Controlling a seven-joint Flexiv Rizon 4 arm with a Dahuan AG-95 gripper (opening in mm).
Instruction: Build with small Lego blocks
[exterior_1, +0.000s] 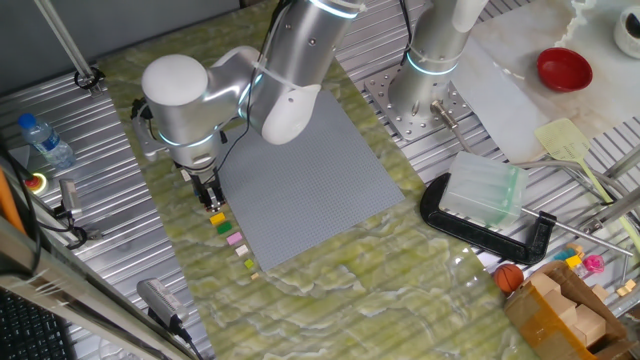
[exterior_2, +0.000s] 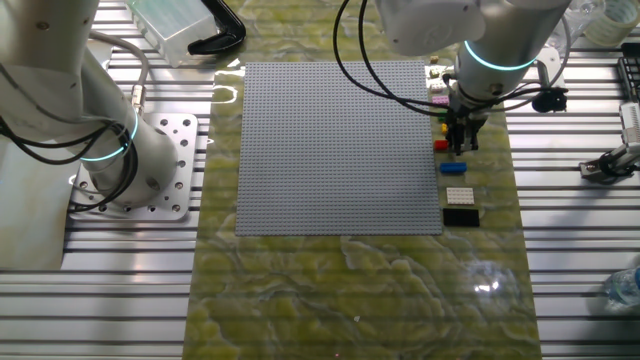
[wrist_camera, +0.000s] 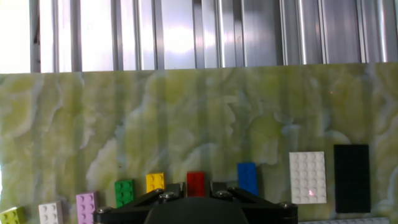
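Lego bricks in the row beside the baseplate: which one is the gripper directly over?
The red brick. In the hand view it sits centred at the gripper, with the yellow brick and blue brick flanking it.

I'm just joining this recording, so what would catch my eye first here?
A big grey baseplate fills the middle of the green marbled mat. Along one edge runs a row of small Lego blocks, from black and white down to lime green. The gripper hangs over that row, near the red block.

Two high opposite views; hand view close (downward).
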